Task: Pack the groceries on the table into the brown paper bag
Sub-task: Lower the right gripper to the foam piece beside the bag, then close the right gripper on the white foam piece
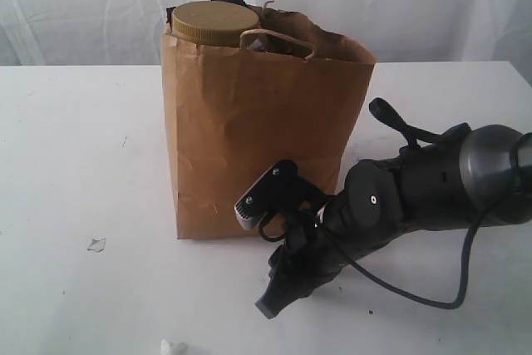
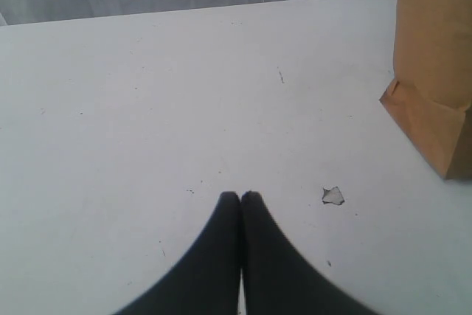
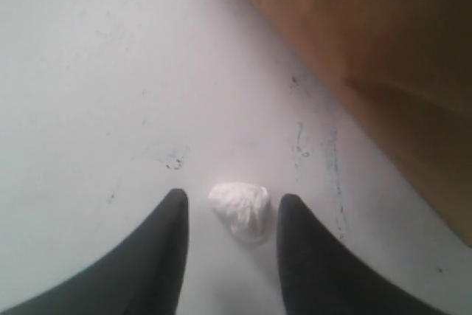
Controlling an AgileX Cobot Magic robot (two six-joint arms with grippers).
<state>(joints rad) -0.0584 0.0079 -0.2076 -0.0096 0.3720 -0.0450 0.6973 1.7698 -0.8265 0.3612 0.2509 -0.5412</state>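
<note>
Right arm [image 1: 391,197] reaches low over the worktop [image 1: 75,164] in front of the bag [image 1: 249,139], which stands upright with a jar [image 1: 214,21] poking from its top. Left wrist view: left jaws clenched together over the worktop, a scrap [image 2: 332,195] near, the bag further off. Right wrist view: right jaws released, straddling a white wad [image 3: 241,210], the bag just beside.

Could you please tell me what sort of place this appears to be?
Probably a robot test bench in a lab: a white tabletop, a white curtain backdrop, and a cabled robot arm beside a brown paper bag.
</note>
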